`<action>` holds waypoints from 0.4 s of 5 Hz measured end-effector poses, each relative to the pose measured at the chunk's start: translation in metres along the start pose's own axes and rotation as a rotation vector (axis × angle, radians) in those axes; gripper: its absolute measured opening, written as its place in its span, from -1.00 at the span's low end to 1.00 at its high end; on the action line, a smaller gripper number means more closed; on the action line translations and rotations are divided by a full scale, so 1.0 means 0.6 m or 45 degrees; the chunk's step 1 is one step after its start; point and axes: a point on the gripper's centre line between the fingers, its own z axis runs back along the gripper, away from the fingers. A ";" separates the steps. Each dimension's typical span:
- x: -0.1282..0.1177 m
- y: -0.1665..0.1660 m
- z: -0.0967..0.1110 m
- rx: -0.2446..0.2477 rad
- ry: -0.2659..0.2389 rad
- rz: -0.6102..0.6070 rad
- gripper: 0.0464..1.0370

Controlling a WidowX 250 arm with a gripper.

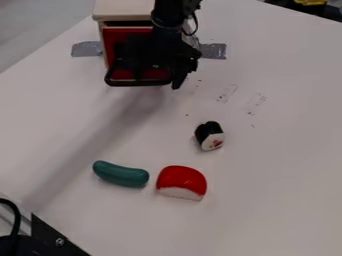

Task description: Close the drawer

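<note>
The end effector [159, 74] hangs low against the front of the drawer [125, 35], by the black handle [135, 83]; its fingers are apart. Dark on dark, its contact with the handle is unclear. That is the first likely trouble: a push could slide off the bar, or hook it and drag the drawer back out.

The drawer is in the wooden cabinet [123, 9], with a dark gap above its red front, so it seems at least a little open. The end effector sits toward 1 side of the front, and an off-centre push might skew the drawer and jam it.

The 2 strips of grey tape [87, 48], 1 on each side, probably anchor the cabinet; if they give, it could slide over the bench [280, 150] instead of the drawer closing.

Farther out lie 3 toys: the sushi roll [210, 135], the green toy [121, 174] and the red-and-white piece [182, 182]. They pose little risk unless the arm swings wide.
</note>
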 end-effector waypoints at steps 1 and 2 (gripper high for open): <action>0.000 0.003 0.017 -0.013 -0.004 0.011 0.93; 0.006 0.006 0.035 -0.002 0.018 0.043 0.93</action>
